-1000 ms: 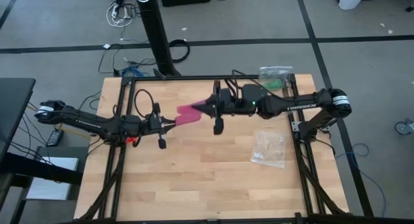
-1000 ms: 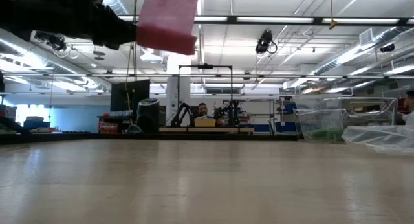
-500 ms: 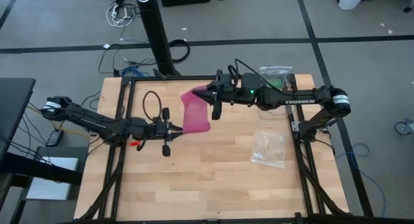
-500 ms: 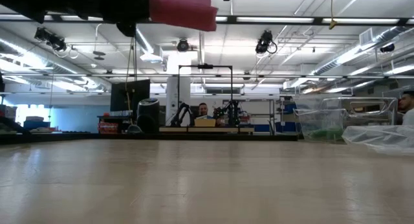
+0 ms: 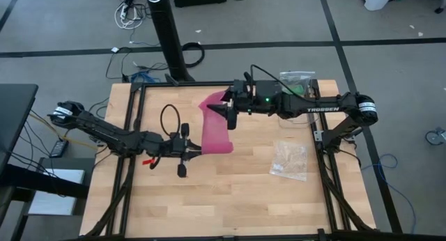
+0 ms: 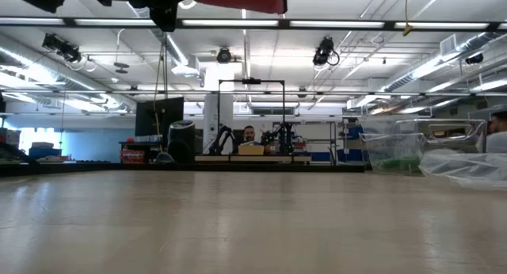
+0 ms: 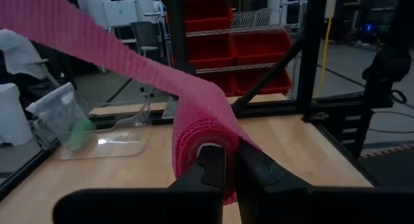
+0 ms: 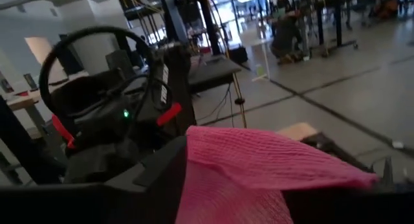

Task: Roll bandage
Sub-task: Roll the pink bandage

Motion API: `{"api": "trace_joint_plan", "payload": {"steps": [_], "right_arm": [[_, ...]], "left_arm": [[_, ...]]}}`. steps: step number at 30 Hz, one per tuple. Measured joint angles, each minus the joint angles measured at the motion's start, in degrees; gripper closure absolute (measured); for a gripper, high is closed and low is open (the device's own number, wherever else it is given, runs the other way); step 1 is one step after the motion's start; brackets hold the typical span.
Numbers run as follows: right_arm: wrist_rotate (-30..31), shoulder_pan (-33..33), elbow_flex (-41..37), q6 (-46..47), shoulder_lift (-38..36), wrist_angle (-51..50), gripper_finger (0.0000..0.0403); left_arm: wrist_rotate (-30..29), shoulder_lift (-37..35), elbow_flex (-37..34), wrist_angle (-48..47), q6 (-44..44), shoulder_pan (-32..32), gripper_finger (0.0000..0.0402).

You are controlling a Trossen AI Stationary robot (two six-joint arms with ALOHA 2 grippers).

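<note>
Mid-roll: bandage (image 5: 216, 127) stretched in air between both arms. Left gripper (image 5: 197, 150) clamped on rolled end, right gripper (image 5: 224, 107) opening at free end. Next: let free end go.

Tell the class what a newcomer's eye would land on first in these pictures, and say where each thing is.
First, the magenta bandage, stretched in the air above the middle of the wooden table between the two arms. The right gripper is opening at its far end, and the left gripper is shut on its near, partly rolled end. Next, a clear crinkly plastic bag lying on the table's right side.
</note>
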Motion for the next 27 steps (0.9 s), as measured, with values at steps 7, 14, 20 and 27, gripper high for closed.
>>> {"api": "trace_joint_plan", "payload": {"steps": [7, 14, 20, 27], "right_arm": [[-0.1, 0.0, 0.0, 7.1, 0.0, -8.1, 0.0146], [-1.9, -0.1, 0.0, 11.4, 0.0, -21.0, 0.0144], [-6.7, -0.1, 0.0, 11.9, 0.0, -24.4, 0.0144], [-5.4, 0.0, 0.0, -3.8, -2.7, -29.1, 0.0142]], "left_arm": [[-0.5, 0.0, 0.1, -2.7, -2.3, -0.2, 0.0382], [0.7, 0.0, 0.1, -6.0, -4.3, -2.0, 0.0382], [2.7, 0.4, 0.0, -5.9, -7.2, -3.2, 0.0382], [0.7, -0.4, 0.0, 1.2, -9.5, -3.6, 0.0382]]}}
